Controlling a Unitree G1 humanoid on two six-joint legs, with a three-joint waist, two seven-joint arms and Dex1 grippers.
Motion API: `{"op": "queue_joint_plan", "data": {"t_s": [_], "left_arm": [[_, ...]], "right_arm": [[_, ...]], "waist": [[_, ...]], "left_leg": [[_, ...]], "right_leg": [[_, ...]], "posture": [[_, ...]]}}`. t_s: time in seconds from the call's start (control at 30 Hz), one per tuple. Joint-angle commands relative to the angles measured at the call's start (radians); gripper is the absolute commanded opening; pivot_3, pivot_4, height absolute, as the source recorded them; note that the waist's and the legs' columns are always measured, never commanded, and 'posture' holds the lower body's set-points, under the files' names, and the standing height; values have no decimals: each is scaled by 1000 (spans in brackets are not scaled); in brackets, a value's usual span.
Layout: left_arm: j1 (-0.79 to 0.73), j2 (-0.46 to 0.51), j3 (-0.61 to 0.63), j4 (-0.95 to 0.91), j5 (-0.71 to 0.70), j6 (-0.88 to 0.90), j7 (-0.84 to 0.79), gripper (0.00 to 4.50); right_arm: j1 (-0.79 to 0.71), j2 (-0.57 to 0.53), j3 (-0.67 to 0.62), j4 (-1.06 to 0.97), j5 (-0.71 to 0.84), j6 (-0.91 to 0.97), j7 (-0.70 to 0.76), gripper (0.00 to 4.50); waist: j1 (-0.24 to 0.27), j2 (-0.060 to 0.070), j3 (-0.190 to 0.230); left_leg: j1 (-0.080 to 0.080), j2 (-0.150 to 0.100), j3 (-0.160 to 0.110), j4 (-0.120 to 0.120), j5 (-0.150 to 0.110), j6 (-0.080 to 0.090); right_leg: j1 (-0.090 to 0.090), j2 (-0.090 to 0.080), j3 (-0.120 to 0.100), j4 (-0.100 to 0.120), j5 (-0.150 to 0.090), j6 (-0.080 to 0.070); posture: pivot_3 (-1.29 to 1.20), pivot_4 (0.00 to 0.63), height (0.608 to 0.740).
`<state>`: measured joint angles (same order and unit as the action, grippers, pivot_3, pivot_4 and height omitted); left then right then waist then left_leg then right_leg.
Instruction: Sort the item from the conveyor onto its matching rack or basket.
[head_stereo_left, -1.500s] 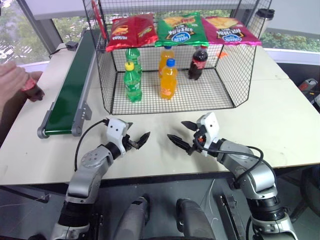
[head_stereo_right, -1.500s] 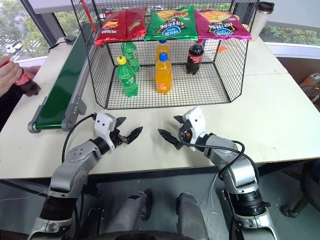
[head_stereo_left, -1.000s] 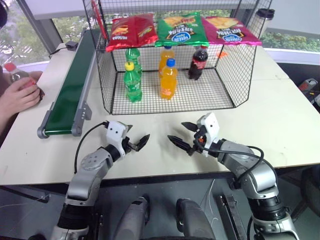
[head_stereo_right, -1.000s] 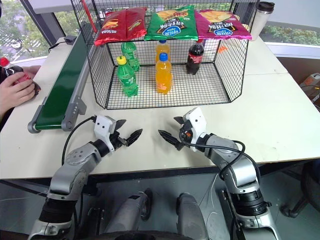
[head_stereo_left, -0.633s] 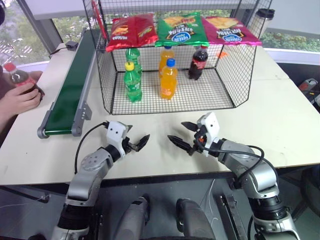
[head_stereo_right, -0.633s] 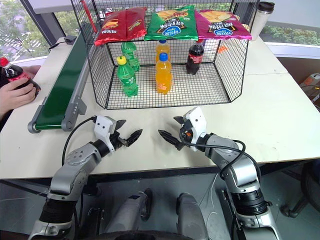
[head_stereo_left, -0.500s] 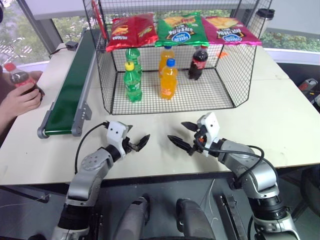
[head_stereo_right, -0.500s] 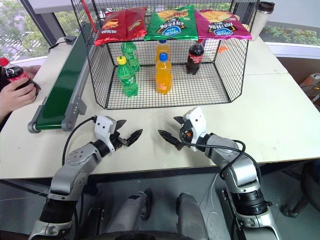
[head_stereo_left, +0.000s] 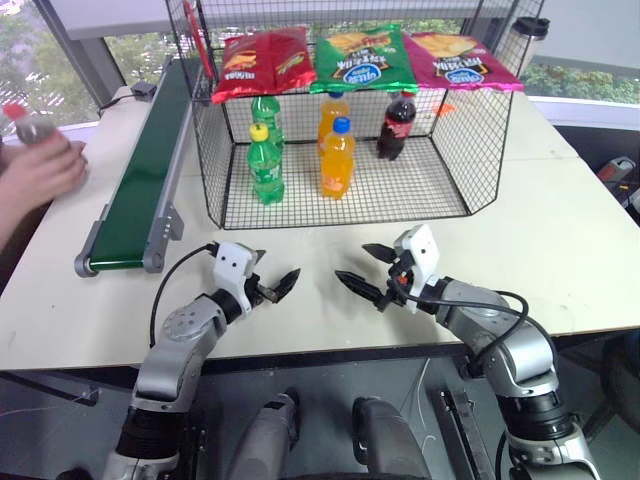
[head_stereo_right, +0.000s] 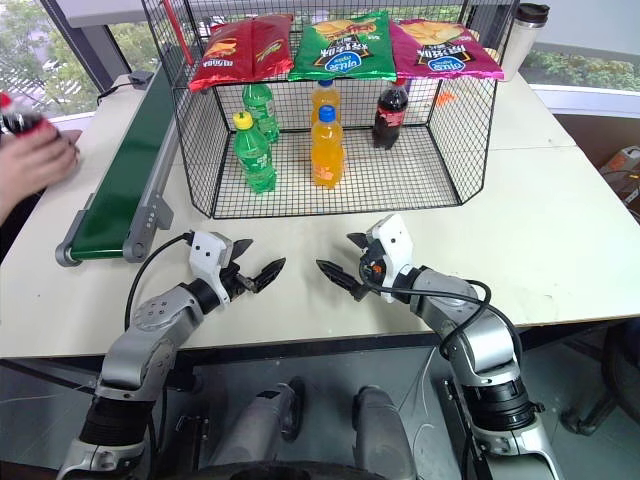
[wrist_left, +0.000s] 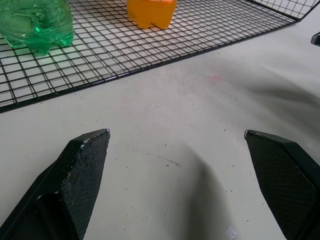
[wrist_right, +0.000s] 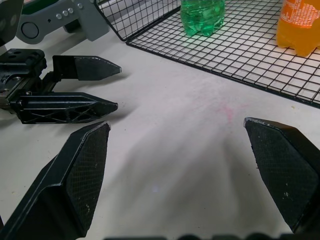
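Both jaws wide open, empty: left gripper (head_stereo_left: 277, 285), right gripper (head_stereo_left: 361, 271) over the worktop (head_stereo_left: 560, 230). Cola bottle (head_stereo_left: 22, 122) is in a person's hand (head_stereo_left: 45, 172), far left of left jaws, off the conveyor (head_stereo_left: 140, 180). Wait for placement, then grasp mid-body; drop by matching cola (head_stereo_left: 397, 125) in wire cage (head_stereo_left: 470, 150).

White table (head_stereo_left: 560, 230) carries conveyor (head_stereo_left: 140, 180), wire cage (head_stereo_left: 350, 205)

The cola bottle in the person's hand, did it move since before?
Yes. The cola bottle, held in the person's hand, has gone up and farther from the conveyor.
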<state>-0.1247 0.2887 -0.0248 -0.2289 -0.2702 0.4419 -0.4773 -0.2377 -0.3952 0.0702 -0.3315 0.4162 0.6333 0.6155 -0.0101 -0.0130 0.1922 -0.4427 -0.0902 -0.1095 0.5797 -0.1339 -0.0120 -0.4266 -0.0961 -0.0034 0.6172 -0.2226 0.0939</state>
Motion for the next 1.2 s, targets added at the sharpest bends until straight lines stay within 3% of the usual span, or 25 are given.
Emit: {"op": "queue_joint_plan", "data": {"t_s": [0.03,0.27,0.5,0.8,1.0,1.2], "left_arm": [[-4,8,3,-43,-4,-22,-6,4500],[-36,58,63,-131,-31,-1,-2,4500],[-99,98,201,-225,-81,70,82,4500],[-29,141,376,-354,-140,154,169,4500],[79,126,532,-337,-159,163,243,4500],[74,130,623,-223,-158,122,292,4500]], "right_arm": [[-25,-23,-14,-75,36,7,27,4425],[-86,-74,-25,-115,111,51,91,4425],[-214,-27,-66,-97,227,115,69,4425],[-249,-40,-32,-81,251,120,124,4425],[-239,-79,14,-86,238,86,212,4425],[-231,-94,45,-61,210,32,268,4425]], "waist": [[0,0,0],[0,0,0],[-1,0,0],[0,0,0],[-2,0,0],[2,-1,0]], "left_leg": [[0,0,0,0,0,0],[0,0,0,0,0,0],[-1,0,-1,-1,0,0],[0,0,0,-1,0,0],[0,0,0,-1,0,0],[0,0,0,-1,0,0]], "right_leg": [[0,0,0,0,0,0],[0,0,0,0,-2,4],[0,0,-1,-1,-2,3],[0,0,-1,-1,0,0],[-1,0,0,-1,0,0],[0,0,-1,-1,0,0]], "posture": [[0,150,738],[0,150,738],[0,150,738],[0,150,738],[0,150,738],[0,150,738]]}}
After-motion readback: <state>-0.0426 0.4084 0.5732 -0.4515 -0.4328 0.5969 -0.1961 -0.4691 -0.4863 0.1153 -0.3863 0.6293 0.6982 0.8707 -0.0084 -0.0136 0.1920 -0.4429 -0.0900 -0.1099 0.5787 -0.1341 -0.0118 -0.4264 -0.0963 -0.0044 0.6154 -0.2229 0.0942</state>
